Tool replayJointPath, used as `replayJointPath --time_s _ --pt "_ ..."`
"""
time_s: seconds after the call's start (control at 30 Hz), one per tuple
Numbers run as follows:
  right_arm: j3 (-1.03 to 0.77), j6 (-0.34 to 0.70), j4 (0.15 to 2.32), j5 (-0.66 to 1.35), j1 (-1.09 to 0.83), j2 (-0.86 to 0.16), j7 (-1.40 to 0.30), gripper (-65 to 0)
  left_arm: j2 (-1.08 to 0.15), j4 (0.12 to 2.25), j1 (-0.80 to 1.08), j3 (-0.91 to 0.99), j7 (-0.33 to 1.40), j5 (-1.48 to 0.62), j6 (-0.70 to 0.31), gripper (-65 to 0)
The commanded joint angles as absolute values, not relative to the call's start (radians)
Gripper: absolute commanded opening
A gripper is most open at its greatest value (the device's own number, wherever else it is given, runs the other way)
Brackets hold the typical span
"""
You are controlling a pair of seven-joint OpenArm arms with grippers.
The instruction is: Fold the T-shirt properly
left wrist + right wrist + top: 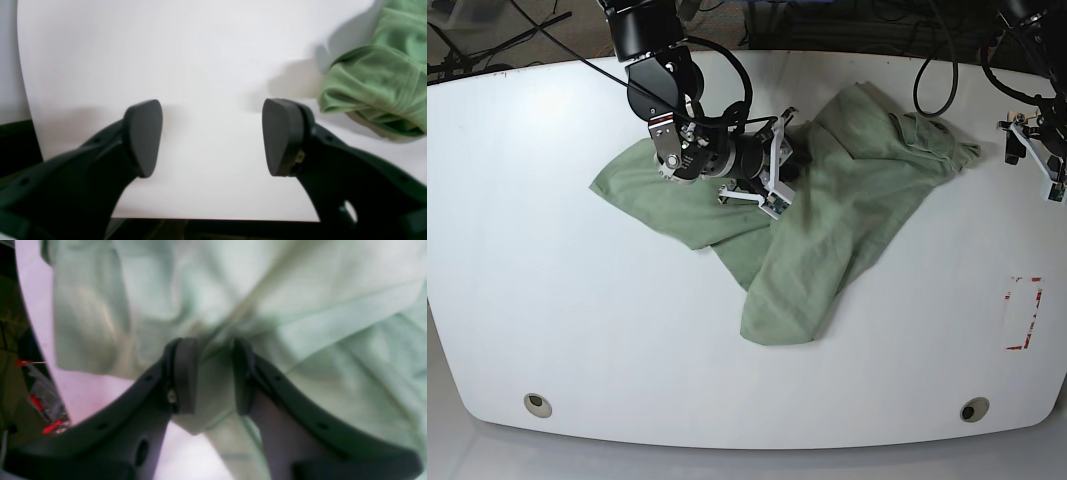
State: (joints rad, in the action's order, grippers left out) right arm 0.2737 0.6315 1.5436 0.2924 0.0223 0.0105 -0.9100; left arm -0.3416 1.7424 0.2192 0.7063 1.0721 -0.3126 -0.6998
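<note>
You are getting even, bright overhead light on the table (547,300), with soft shadows falling beyond the left fingers (143,136). The right wrist view is blurring and washing the shirt (300,306) pale above its fingers (185,373). The base view is bowing at its edges.

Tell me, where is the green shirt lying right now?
The T-shirt lies crumpled across the middle of the white table in the base view, with the right gripper well above its upper middle.
</note>
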Motion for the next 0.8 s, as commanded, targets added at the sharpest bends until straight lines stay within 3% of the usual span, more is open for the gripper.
replayJointPath --time_s 0.0,0.07,0.6,0.63,0.77 --pt "0.272 0.638 1.567 0.309 0.053 0.015 -0.886 -60.6 -0.363 1.759 0.214 0.711 1.058 -0.317 -0.698 -21.7" --pt "0.271 0.638 1.567 0.309 0.077 0.010 -0.886 -65.0 -0.363 1.759 0.214 0.711 1.058 -0.317 -0.698 -21.7" --pt "0.271 0.638 1.564 0.309 0.315 0.054 -0.888 -64.7 -0.363 1.761 0.237 0.719 1.058 -0.315 -0.698 -21.8" --pt "0.268 0.638 1.566 0.309 0.314 0.056 -0.889 -61.2 -0.363 1.761 0.237 0.720 1.058 -0.315 -0.698 -21.8" --pt "0.222 0.636 1.569 0.315 0.263 0.056 -0.891 -35.4 -0.363 1.761 0.248 0.720 1.058 -0.315 -0.698 -22.2"
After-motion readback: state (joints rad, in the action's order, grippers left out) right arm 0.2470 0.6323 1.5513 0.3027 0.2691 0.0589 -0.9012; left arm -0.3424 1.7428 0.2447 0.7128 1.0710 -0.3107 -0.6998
